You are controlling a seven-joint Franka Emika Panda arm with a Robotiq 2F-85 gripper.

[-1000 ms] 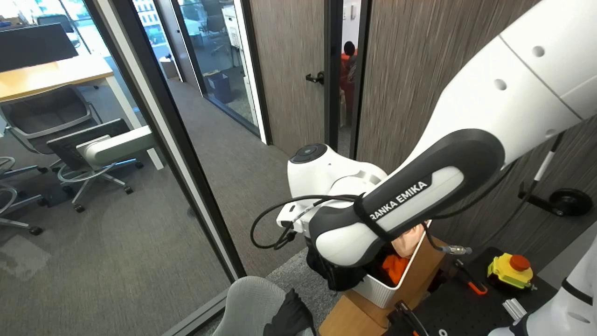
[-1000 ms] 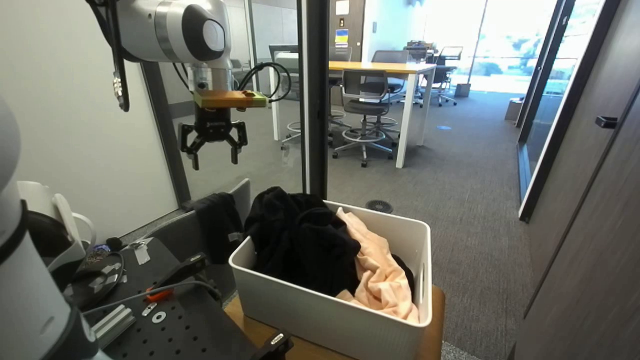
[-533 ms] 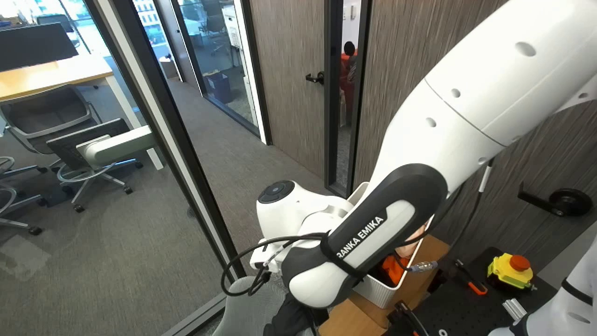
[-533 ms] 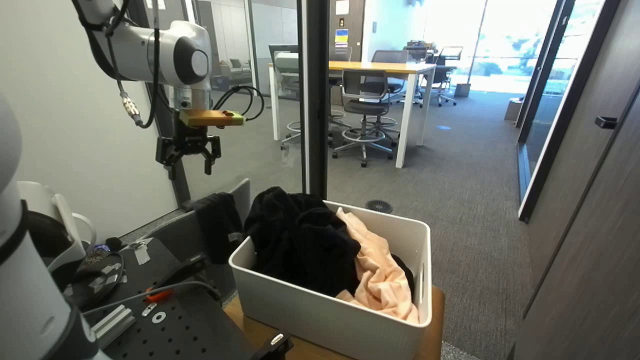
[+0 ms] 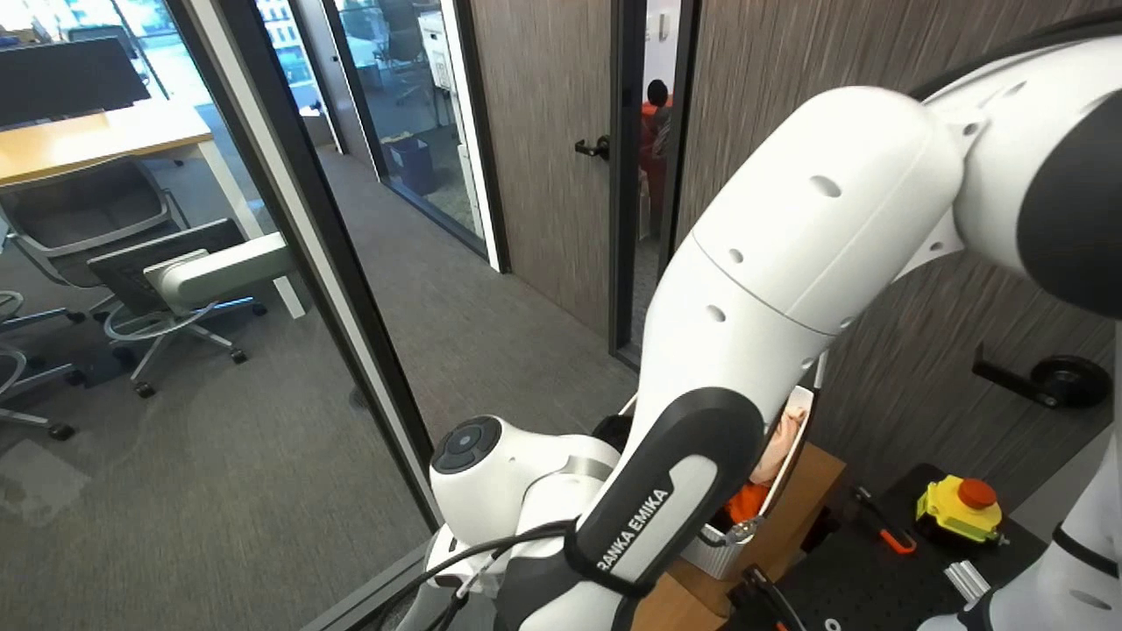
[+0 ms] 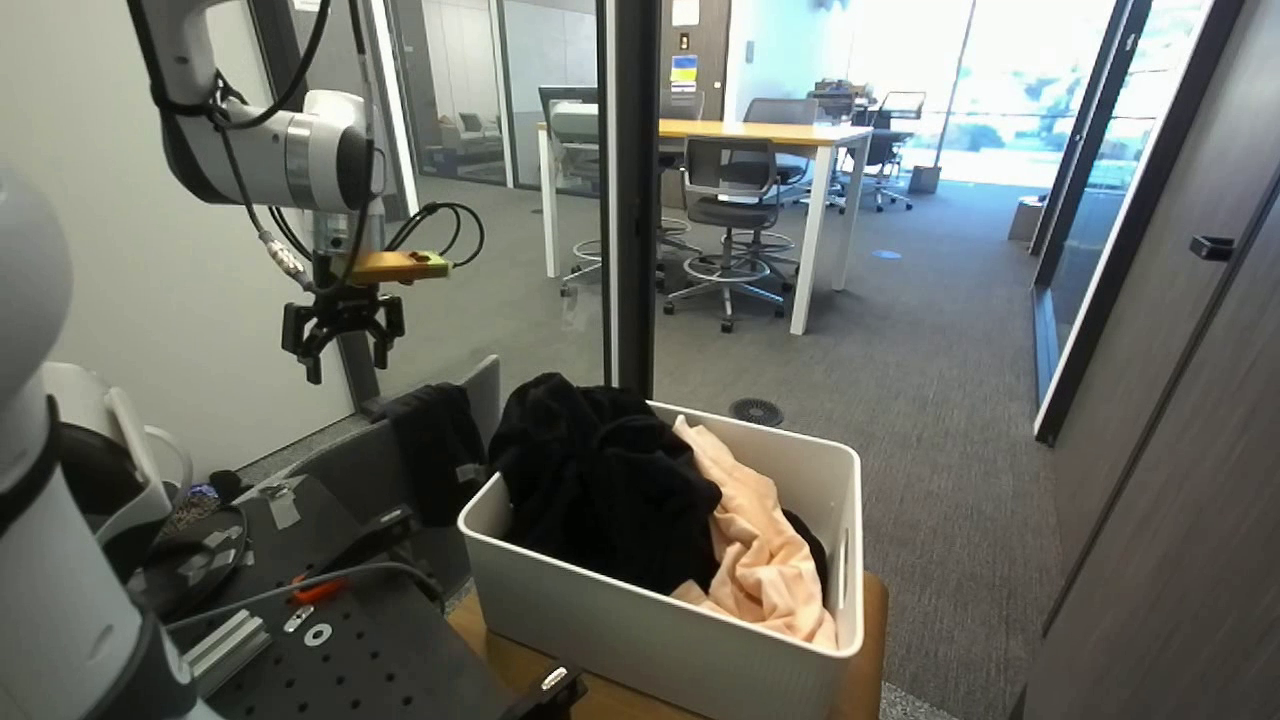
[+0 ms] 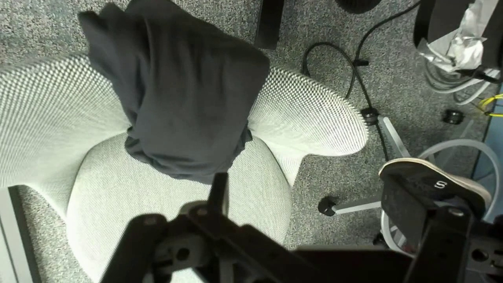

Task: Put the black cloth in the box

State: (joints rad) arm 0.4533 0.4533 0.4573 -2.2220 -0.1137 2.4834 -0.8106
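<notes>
Near the black cloth (image 7: pixel 188 98), the arm (image 5: pixel 745 320) reads "RANKA EMIKA", perhaps clipped.

White arm (image 5: pixel 771 237), dark panel (image 5: pixel 635 530) lettered EMIKA, black cables (image 5: pixel 526 533), black pincer (image 6: pixel 347 365).

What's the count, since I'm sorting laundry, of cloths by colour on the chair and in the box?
Black: 2, the black cloth draped over the mesh chair, the black heap in the white storage box
Peach cloth: 1, in the box
Orange cloth: 1, in the box
Total: 4, if all black in the box is one cloth
</notes>
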